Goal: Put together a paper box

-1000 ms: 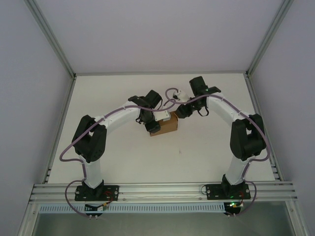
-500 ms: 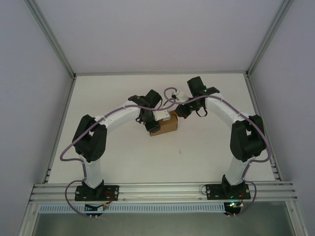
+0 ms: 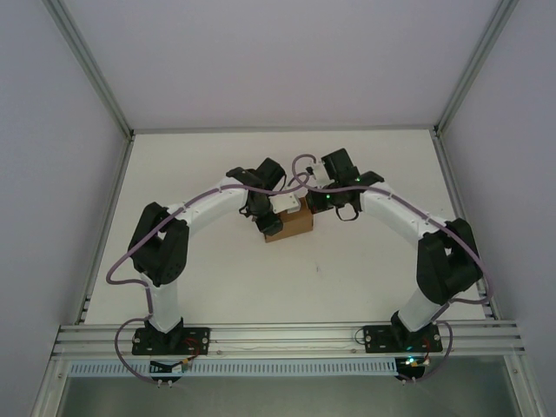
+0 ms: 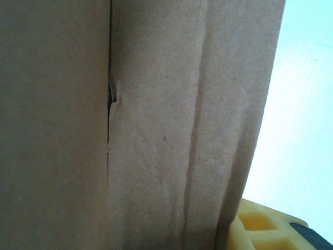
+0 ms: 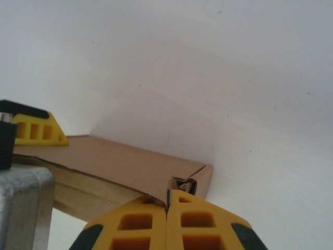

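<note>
Near the middle of the white surface (image 3: 217, 278), between the two arms, a small rectangular brown cardboard box (image 3: 295, 226) lies flat with its long side running left to right.

Left hand (image 3: 271, 222): positioned over the left end of the box in the overhead view. From the left wrist camera the cardboard (image 4: 156, 130) stands very close, with a vertical seam at the left carrying a small nick and shallow creases running down the panel. One yellow finger (image 4: 255, 229) sits against the card's right edge at the bottom; the opposite finger is hidden behind the card. From the right wrist camera a yellow, black-tipped finger (image 5: 36, 130) of this hand rests at the far left edge of the box top. Finding: clamped on the box.

Right hand (image 3: 314, 201): placed at the right end of the box, just beside the left hand. Its own camera shows the two yellow fingers pressed flat together (image 5: 166, 203), the card's edge between them, the tips right at the near edge of the box top (image 5: 119, 161). A firm grip on the card cannot be confirmed. Just beyond the tips, the box corner (image 5: 186, 185) stands slightly open, with folded card visible inside the gap
</note>
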Available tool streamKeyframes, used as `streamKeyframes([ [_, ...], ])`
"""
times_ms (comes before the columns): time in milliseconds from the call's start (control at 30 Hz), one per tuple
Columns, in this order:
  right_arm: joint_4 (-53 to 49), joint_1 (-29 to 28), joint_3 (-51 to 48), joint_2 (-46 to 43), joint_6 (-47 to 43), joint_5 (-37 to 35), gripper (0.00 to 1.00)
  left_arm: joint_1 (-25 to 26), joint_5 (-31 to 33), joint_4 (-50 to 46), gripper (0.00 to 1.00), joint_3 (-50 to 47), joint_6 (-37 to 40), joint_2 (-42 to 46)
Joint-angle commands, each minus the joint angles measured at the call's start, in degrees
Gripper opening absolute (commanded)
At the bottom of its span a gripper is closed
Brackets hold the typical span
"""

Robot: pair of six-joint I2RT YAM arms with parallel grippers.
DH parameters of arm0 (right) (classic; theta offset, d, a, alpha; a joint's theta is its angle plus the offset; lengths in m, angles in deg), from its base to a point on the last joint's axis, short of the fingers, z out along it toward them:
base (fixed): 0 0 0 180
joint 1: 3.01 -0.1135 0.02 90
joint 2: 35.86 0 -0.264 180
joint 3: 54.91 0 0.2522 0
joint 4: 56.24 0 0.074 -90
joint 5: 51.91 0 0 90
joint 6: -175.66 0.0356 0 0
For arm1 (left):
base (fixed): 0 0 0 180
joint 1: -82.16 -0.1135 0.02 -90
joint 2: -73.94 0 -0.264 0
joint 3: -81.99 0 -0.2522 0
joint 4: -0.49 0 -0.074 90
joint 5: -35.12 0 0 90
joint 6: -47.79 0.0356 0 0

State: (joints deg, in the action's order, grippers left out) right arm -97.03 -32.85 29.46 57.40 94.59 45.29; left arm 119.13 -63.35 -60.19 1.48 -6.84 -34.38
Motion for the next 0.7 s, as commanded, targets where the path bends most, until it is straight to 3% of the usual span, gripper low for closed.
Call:
streamKeyframes([
  [0, 6.88, -2.41, -1.22, -2.22, 4.98, 1.83, 0.01, 0.3, -0.51, 3.01, 0.36, -0.12, -1.49, -0.51],
  [133, 13.86, -2.73, -5.75, -2.89, -0.5, -3.63, 0.01, 0.38, -0.76, 3.17, 0.37, -0.92, -1.41, 0.07],
  [300, 22.46, -2.75, -10.56, -4.19, -9.05, -1.93, 0.02, 0.51, -0.58, 2.68, 0.37, -0.93, -1.14, 0.29],
  [567, 22.75, -2.65, -11.05, -4.75, -13.44, -6.43, 0.05, 0.77, -0.58, 1.93, 0.36, -0.82, -0.72, -0.19],
  [667, 18.78, -2.59, -9.56, -4.53, -13.47, -6.79, 0.12, 0.77, 0.01, 1.97, 0.36, -0.8, -0.53, -0.26],
])
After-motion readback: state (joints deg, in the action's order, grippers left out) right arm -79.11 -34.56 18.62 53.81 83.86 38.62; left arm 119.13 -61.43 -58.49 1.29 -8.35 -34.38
